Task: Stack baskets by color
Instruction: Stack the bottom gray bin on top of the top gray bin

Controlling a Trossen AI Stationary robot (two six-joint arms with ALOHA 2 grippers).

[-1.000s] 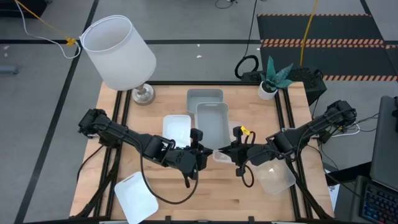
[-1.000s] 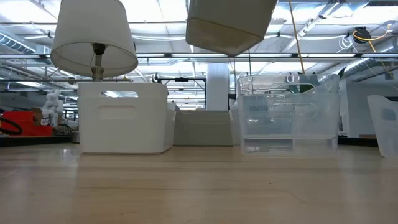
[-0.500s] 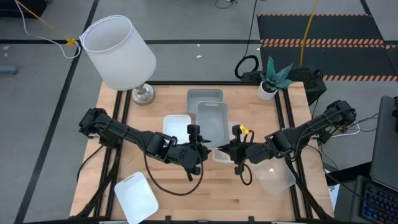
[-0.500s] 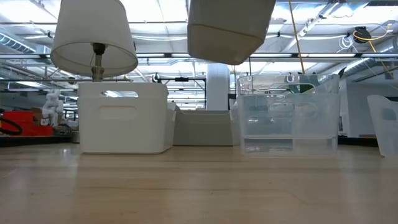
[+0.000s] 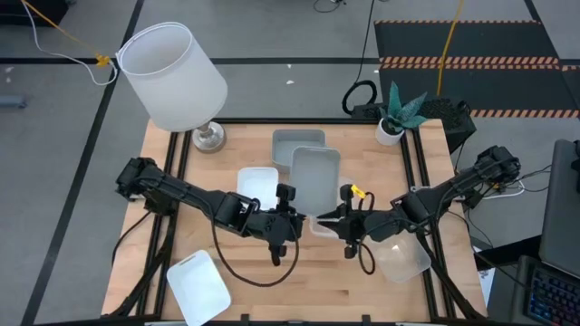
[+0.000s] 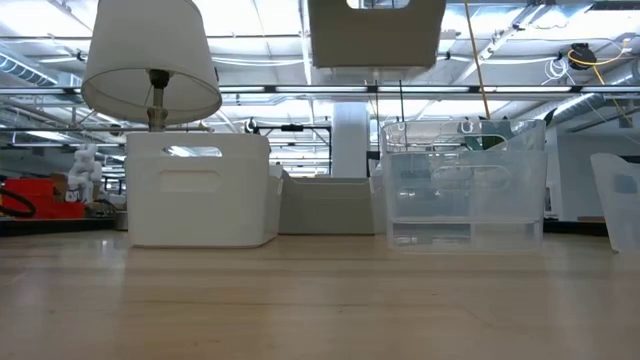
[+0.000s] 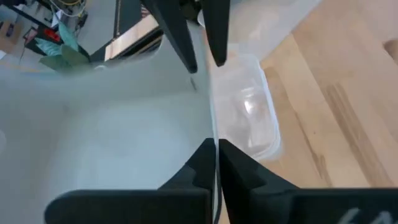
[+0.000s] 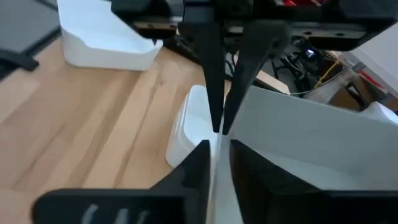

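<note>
A: Entry for the raised bin. Where was it?
B: The grey-blue shallow rectangular plastic basket (image 5: 315,177) was held up off the wooden table (image 5: 362,276), over the middle of it. In the low view it (image 6: 376,32) hung near the top edge, level, well clear of the bins standing on the table.

A: Who had it?
B: The left gripper, with the right one letting go. The left gripper (image 5: 292,215) met the basket's near rim from the left; in its wrist view the fingers (image 7: 200,163) were pressed together on the thin wall. The right gripper (image 5: 337,217) came to the same rim from the right, just beside the left one; its fingers (image 8: 205,157) were opening, with the wall still between them.

A: What lay under it?
B: A second grey-blue rectangular basket (image 5: 295,140) stood on the table farther back, partly covered by the raised one. A white rectangular plastic basket (image 5: 256,185) stood just left of it, close to the left gripper. A small clear plastic basket (image 7: 247,118) sat on the table below the held rim.

A: Other bins?
B: One white basket (image 5: 198,287) lay at the near-left edge of the table, tilted over the border. A clear basket (image 5: 402,258) sat near right, under the right arm.

A: Non-task items?
B: A big white cylindrical lampshade (image 5: 172,76) stood at the far-left corner and a small white pot with a green plant (image 5: 393,123) at the far right
</note>
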